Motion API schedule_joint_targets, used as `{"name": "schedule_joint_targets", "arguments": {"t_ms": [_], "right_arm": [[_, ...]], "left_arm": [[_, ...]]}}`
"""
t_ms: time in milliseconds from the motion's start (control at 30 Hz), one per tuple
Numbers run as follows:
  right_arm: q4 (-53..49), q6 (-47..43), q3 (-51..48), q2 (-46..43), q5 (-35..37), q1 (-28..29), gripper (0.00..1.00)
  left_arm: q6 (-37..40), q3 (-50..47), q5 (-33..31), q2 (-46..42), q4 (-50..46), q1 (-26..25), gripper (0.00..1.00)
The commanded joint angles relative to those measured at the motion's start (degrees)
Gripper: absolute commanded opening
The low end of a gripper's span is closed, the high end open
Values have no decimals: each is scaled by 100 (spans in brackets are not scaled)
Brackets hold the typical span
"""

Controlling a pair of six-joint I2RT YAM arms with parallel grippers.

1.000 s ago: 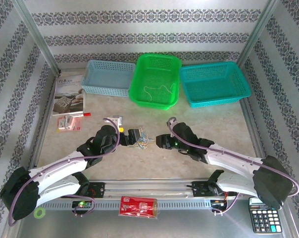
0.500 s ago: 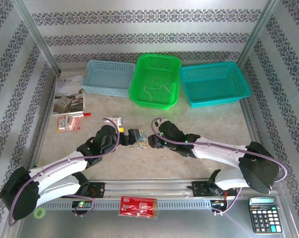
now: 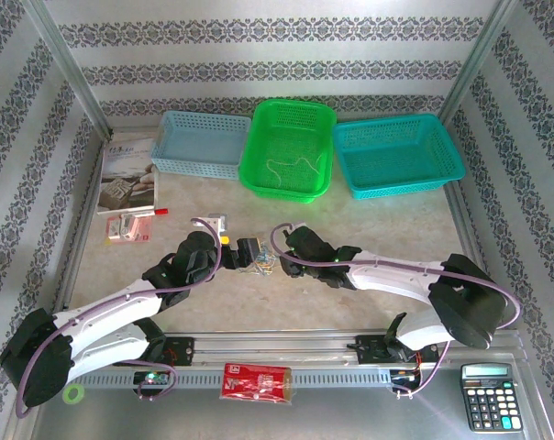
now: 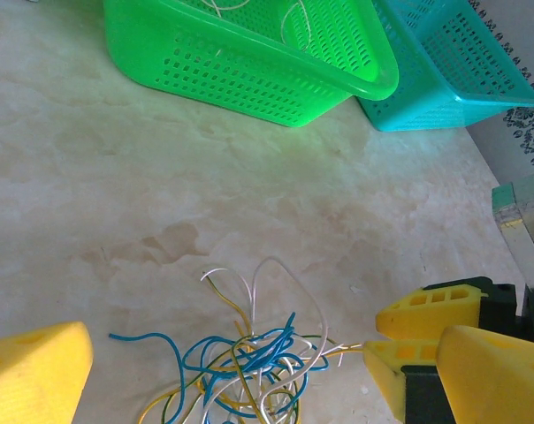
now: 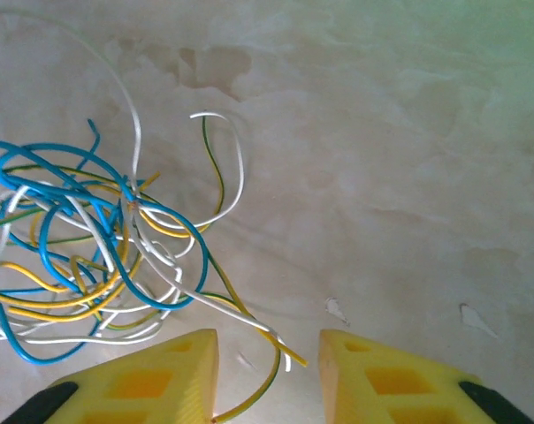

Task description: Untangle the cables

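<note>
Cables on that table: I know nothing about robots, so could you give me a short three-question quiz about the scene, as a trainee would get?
1. True or false: the cables lie on the table between the left gripper and the right gripper.
2. What colour is the middle basket of the three at the back? A light blue, B green, C teal.
3. Fill in: the left gripper's jaws stand wide ___.
Key: 1 true; 2 B; 3 open.
</note>
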Motion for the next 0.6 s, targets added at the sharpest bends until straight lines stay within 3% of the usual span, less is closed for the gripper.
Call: {"name": "schedule_joint_targets", "arguments": {"t_ms": [0,233,567], "right_arm": [[-118,-66,130,74,204,48,28],[-145,-110,160,54,208,46,0],[-368,-112,266,-541,40,-39,0]], "left_arm": [[8,11,-54,-61,211,-47,100],[-7,-11,-58,-70,247,-45,100],[56,15,-52,-68,260,-47,100]]}}
